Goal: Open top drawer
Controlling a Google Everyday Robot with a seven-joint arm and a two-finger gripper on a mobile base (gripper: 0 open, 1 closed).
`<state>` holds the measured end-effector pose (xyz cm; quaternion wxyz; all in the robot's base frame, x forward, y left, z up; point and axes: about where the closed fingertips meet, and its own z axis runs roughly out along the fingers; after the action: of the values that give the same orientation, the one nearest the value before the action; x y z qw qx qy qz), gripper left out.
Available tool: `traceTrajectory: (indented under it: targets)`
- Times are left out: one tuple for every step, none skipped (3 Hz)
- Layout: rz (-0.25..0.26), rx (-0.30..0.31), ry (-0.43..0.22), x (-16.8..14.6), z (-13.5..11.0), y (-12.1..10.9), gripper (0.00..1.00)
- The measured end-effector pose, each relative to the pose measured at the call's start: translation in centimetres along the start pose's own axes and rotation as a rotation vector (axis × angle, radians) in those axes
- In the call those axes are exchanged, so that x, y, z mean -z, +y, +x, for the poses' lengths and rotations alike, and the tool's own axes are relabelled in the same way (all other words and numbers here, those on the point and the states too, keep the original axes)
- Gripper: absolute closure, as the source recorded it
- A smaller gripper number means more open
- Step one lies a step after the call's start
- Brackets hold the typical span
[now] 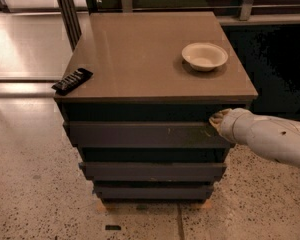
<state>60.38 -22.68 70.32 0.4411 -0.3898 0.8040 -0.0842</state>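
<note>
Top drawer (140, 134): widest of three dark fronts, a long flat handleless panel just under a shadowed band below the cabinet top (140, 59), with small pale scratches toward its right end. Beneath it, two narrower fronts of the same dark colour, unscratched, stepped inward: middle drawer (152, 171), then bottom drawer (152, 191) nearest the floor. Three drawers in all, stacked in one cabinet. At the top drawer's upper right corner, one gripper (219, 120), pale tan at its tip, tucked under the front right corner of the cabinet top and seemingly touching the panel's top edge; nothing seen carried. Whether spread or pressed together: cannot tell from this angle. Behind it, one thick white arm (270, 139), coming in from the right edge and sloping up to the left toward the drawer. On the brown cabinet top, one shallow white bowl (205, 56), upright, near the right edge, about midway front to back, well apart from the gripper. At the front left edge, one flat black object (72, 80), lying at a slant and partly overhanging the side. Below everything, speckled floor (35, 194), with one small dark speck (112, 228) in front of the cabinet.
</note>
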Motion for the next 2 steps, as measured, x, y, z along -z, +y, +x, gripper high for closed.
traceTrajectory:
  targets:
    - [0.019,-0.020,0.000,-0.1,0.5,-0.3,1.00]
    - [0.071,-0.056,-0.023,-0.7,0.5,-1.5,1.00]
